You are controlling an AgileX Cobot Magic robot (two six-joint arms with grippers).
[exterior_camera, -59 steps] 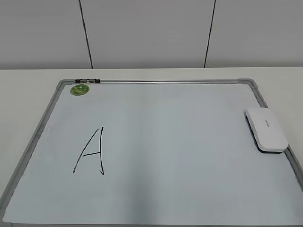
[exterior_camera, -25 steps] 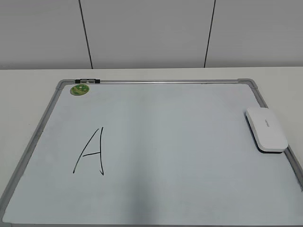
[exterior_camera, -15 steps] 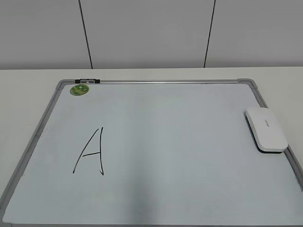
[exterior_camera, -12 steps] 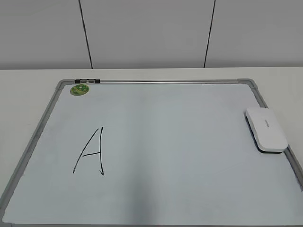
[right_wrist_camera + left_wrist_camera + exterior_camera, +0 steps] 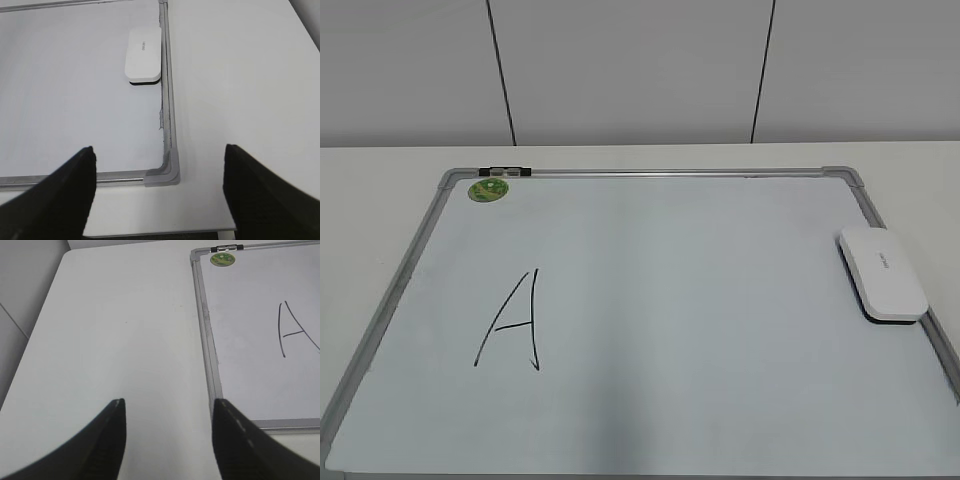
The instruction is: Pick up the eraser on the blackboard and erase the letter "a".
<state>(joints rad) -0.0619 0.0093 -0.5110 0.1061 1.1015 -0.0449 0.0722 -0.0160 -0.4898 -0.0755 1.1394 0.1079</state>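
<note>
well ahead of the spread right pincer (image 5: 157,175), seemingly untouched: eraser (image 5: 143,54)

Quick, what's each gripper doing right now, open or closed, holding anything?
Left gripper: open, holding nothing, above the table left of the blackboard.
Right gripper: open, holding nothing, short of the eraser.

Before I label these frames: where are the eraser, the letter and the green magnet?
eraser (image 5: 882,271), exterior view, middle of its white top.
letter (image 5: 516,323), exterior view, on its crossbar.
green magnet (image 5: 488,190), exterior view, centre of the disc.
</note>
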